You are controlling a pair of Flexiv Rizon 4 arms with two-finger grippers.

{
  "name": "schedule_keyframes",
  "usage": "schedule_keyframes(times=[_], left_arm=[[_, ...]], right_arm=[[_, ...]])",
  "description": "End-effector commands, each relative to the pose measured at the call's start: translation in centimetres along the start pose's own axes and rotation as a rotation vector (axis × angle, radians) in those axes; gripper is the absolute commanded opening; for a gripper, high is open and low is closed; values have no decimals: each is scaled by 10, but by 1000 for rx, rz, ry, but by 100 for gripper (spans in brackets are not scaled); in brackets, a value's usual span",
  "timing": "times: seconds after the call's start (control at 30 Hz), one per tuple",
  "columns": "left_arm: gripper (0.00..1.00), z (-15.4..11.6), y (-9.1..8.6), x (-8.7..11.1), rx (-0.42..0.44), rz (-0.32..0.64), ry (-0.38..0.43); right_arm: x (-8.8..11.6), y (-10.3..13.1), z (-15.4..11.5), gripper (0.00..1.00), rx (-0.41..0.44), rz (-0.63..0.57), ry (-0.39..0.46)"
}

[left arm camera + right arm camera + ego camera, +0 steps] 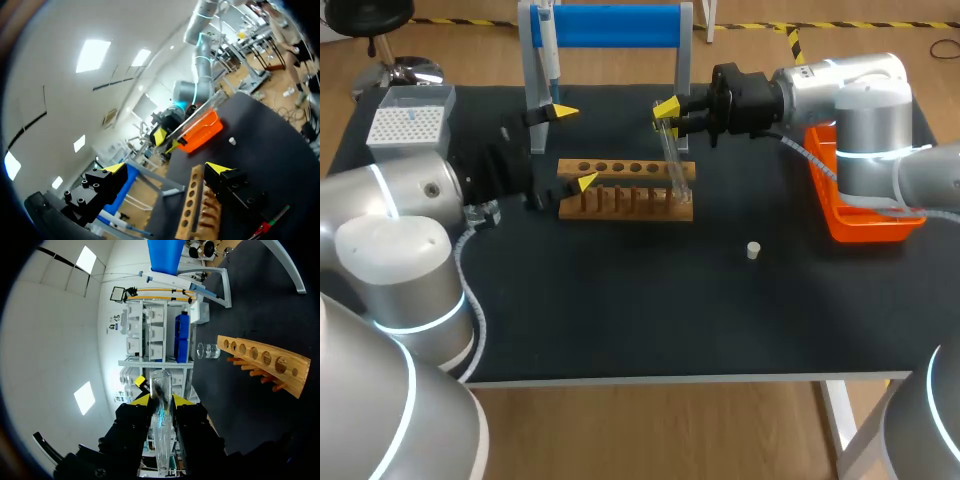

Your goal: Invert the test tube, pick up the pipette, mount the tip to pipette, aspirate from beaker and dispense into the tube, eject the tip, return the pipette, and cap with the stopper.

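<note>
Grey joints of the left arm (400, 260) fill the near left corner of the head view, and from them the left hand (575, 147) reaches out over the black surface (650, 310). Its two yellow-tipped fingers are spread wide with nothing between them. One tip is near the left post of the blue-topped stand (605, 25) and the other is over the left end of the wooden rack (625, 188). The pipette (548, 50) hangs on that left post. The right hand (668, 108) comes in from the right above the rack's right end, its fingers narrowed onto the clear test tube (675, 160), one on each side. The tube is held about level, high over the table, with its near end in line with the rack's right end in the head view. It does not touch the wood. The small white stopper (753, 250) stands alone on the surface, nearer than the rack and to its right. A glass beaker (209, 350) stands off the rack's left end, beside the left arm. The white tip box (410, 120) sits at the far left corner, and an orange bin (860, 200) lies under the right arm.
</note>
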State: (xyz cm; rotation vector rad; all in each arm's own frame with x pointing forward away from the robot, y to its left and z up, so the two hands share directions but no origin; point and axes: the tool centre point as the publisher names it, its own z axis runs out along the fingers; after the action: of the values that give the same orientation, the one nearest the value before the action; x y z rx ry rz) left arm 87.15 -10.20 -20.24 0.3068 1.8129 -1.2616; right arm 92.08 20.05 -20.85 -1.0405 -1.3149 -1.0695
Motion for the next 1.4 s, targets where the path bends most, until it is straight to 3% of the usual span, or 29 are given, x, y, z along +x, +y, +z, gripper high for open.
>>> schedule_keyframes(times=[0.03,0.27,0.47,0.67,1.4], left_arm=[[100,6,4,9,228,297,-42],[100,12,-8,14,295,483,-34],[100,21,-18,14,342,597,20],[100,28,-25,16,298,705,70],[100,61,-67,41,391,758,76]], right_arm=[[1,0,-1,0,2,0,-3],[1,0,-1,0,2,0,-3],[1,0,-1,0,2,0,-3],[1,0,-1,0,2,0,-3],[1,0,-1,0,2,0,-3]])
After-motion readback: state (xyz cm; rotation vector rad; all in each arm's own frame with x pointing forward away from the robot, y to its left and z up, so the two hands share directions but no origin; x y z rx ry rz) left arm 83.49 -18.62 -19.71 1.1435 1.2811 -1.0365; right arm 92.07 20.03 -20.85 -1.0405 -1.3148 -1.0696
